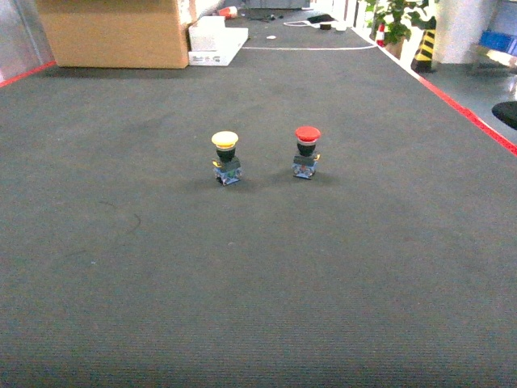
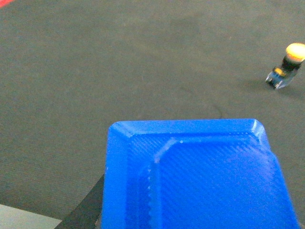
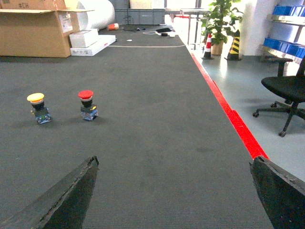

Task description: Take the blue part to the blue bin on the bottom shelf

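Dark wedge-shaped fingers (image 3: 71,195) of the right gripper (image 3: 172,162) stand wide apart at the bottom corners of the right wrist view, with nothing between them but grey tabletop.

In the left wrist view only a dark sliver of one finger (image 2: 88,205) shows at the lower left edge. It lies against the side of a blue part (image 2: 190,176), a ribbed plastic piece with a raised rim and cut corners that fills the lower middle of the frame close to the camera. Whether the left fingers are closed on it cannot be told, since the piece covers them.

Further out on the table stand two push buttons, upright and near each other but apart: a yellow button (image 1: 225,158) on the left and a red button (image 1: 306,151) on the right. The yellow one also shows at the upper right of the left wrist view.

A red edge borders the tabletop on the right, and a black office chair (image 3: 286,90) stands beyond it. At the far end are a cardboard box (image 1: 113,32), white flat boxes (image 3: 90,43), a potted plant (image 3: 219,21) and blue containers (image 3: 288,12) on a rack.
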Available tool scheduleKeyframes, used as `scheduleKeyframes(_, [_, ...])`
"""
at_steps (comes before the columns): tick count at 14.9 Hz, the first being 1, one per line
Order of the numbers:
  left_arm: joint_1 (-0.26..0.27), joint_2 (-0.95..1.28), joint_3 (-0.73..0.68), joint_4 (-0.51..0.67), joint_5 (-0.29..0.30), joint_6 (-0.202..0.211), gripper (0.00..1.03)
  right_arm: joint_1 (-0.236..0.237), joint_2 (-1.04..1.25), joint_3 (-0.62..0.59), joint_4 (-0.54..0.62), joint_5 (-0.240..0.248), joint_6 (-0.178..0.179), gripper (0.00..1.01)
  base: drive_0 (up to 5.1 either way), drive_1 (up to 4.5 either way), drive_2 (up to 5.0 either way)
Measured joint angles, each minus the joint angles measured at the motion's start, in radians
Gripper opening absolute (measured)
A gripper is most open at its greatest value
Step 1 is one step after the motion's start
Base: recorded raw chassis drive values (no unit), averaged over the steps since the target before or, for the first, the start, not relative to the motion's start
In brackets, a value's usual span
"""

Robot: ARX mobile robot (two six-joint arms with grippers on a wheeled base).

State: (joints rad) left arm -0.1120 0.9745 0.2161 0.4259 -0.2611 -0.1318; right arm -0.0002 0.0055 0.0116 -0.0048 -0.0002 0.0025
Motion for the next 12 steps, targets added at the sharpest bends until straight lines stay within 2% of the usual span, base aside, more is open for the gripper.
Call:
scheduleKeyframes(3, [-0.094,-0.459,-0.001,-0.336,-0.089,-0.018,0.44,0.0,0.0,0.0,0.0,0.0,0.0,0.98,0.0,0.0,0.0])
scheduleKeyframes(6, [-0.127,-0.737,0.02,-0.588,-0.155,-0.019,0.44,0.0,0.0,0.0,0.0,0.0,0.0,0.98,0.0,0.0,0.0])
scheduleKeyframes(12, [-0.138,-0.758,0.034,-0.612,-0.158,-0.019,0.44,0.0,0.0,0.0,0.0,0.0,0.0,0.98,0.0,0.0,0.0])
